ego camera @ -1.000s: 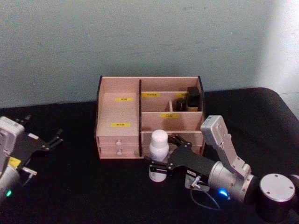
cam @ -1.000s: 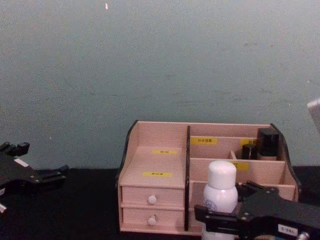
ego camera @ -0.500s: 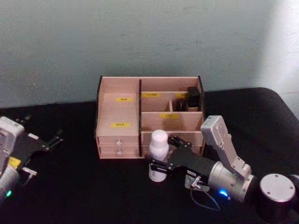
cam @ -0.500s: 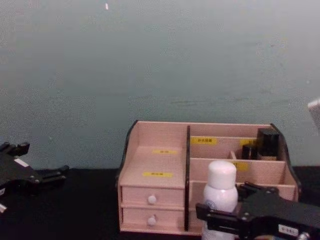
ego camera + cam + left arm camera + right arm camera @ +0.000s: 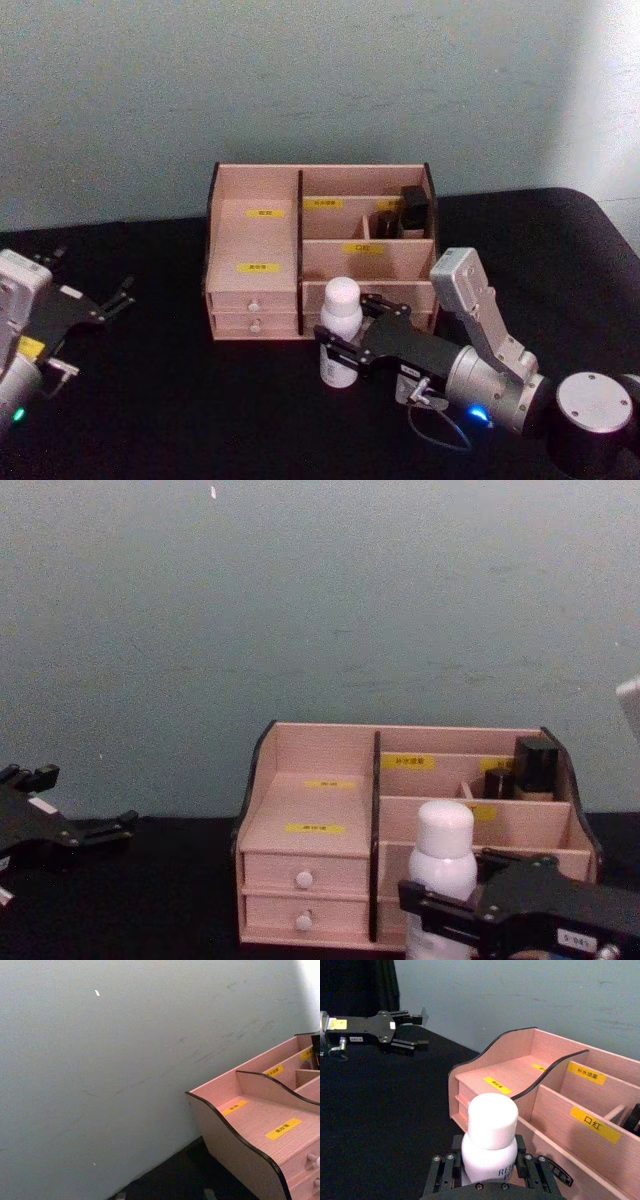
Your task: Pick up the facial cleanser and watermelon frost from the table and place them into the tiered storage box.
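The facial cleanser [image 5: 340,303] is a white bottle with a white cap, upright just in front of the tiered storage box [image 5: 258,238]. My right gripper [image 5: 342,352] is shut on the bottle's lower body, one black finger on each side. The right wrist view shows the cleanser [image 5: 491,1127] in the right gripper [image 5: 487,1174], close to the box [image 5: 520,1067]. In the chest view the cleanser [image 5: 443,840] stands before the box's [image 5: 310,800] right half. My left gripper [image 5: 120,293] rests open at the far left. The watermelon frost is out of view.
Two small dark containers [image 5: 403,213] sit in the box's back right compartment. Two drawers with white knobs [image 5: 302,879] face me on the box's left. The table [image 5: 180,410] is black, and a pale wall [image 5: 320,600] rises right behind the box.
My right gripper, open before, has just closed on the cleanser. The left arm has stayed where it was.
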Motion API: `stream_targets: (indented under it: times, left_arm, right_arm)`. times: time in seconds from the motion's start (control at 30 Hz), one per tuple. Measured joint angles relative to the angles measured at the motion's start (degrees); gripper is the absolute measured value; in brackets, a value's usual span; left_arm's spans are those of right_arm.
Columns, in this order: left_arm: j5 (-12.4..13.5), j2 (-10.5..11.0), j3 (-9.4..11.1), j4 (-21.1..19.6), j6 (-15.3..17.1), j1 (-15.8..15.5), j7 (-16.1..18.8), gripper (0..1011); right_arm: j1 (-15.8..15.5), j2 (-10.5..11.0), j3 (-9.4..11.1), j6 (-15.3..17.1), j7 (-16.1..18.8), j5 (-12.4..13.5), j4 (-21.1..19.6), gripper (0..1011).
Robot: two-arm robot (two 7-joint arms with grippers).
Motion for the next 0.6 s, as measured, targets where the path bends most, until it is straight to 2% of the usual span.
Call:
stream_targets:
  times: [0.37,0.43,0.6]
  left_arm:
    - [0.00,0.00,0.00,0.00,0.00,0.00,0.00,1001]
    - [0.00,0.00,0.00,0.00,0.00,0.00,0.00,1001]
    - [0.00,0.00,0.00,0.00,0.00,0.00,0.00,1001]
  right_arm:
    - [0.00,0.01,0.00,-0.10,0.05,0.03,0.00,590]
    - [0.02,0.26,0.04,-1.16,1.56,0.59,0.02,590]
    - [-0.10,0.99,0.28,-1.36,3.64,2.14,-0.98,590]
